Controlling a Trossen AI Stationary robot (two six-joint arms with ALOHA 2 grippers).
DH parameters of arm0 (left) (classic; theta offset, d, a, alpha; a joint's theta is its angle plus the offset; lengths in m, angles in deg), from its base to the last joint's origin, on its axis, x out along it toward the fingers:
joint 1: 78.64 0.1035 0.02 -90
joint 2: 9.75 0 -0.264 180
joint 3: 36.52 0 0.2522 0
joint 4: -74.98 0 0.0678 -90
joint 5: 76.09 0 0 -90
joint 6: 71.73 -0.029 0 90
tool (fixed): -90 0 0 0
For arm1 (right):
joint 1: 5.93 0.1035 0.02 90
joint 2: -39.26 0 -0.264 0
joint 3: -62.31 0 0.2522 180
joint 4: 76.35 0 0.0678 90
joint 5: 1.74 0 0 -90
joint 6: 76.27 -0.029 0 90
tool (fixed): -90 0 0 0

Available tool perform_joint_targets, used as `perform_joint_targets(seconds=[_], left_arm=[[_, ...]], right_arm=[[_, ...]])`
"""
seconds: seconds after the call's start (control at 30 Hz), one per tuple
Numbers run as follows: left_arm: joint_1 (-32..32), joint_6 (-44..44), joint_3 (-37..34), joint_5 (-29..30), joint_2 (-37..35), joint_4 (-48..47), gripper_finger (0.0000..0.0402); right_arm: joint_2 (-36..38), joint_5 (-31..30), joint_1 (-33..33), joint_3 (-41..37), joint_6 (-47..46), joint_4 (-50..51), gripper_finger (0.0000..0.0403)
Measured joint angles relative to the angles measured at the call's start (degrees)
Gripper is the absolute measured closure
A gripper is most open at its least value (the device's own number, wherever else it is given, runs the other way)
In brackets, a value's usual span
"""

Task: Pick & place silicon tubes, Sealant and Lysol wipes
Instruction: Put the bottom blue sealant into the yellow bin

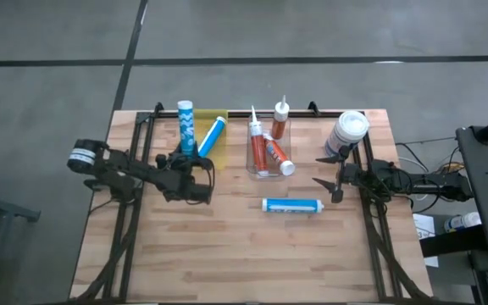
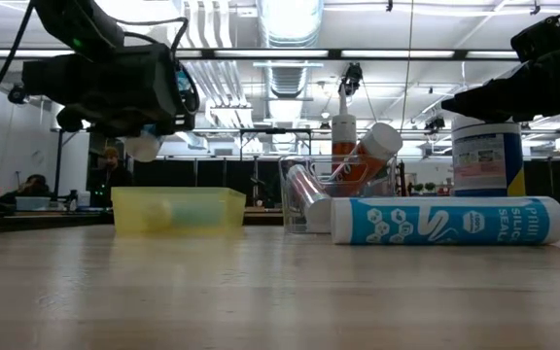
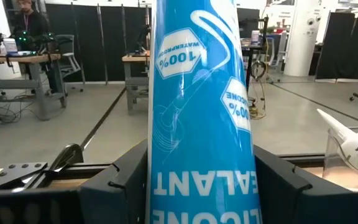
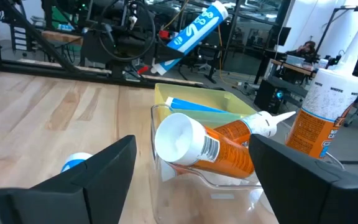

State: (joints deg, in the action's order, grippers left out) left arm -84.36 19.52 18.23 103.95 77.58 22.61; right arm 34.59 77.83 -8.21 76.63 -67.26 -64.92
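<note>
A: Blue tube [image 1: 210, 135] is up in our left gripper [image 1: 195, 174], jaws squeezed tight on it, right over the yellow bin [image 1: 220, 118]. One blue tube [image 1: 185, 124] already sits in there.

B: OK, so we go down slow & lay it flat next to that one, then let go.

A: Right gripper [image 1: 332, 176]?

B: Jaws apart, holding nothing, near the Lysol wipes [image 1: 346, 133] at the far right corner. Another blue tube [image 1: 291, 205] lies mid table, orange ones in the clear bin [image 1: 258, 171]. We keep it still so the arms don't bump.

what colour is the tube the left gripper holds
Blue with white print, clearest in the left wrist view.
</note>
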Motion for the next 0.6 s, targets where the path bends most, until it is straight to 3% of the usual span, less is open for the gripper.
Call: perform_joint_targets(seconds=[0.6], left_arm=[[4.5,5.0,-1.1,0.0,0.9,0.0,0.0193]], right_arm=[[0.0,0.0,0.0,0.0,0.0,0.0,0.0086]])
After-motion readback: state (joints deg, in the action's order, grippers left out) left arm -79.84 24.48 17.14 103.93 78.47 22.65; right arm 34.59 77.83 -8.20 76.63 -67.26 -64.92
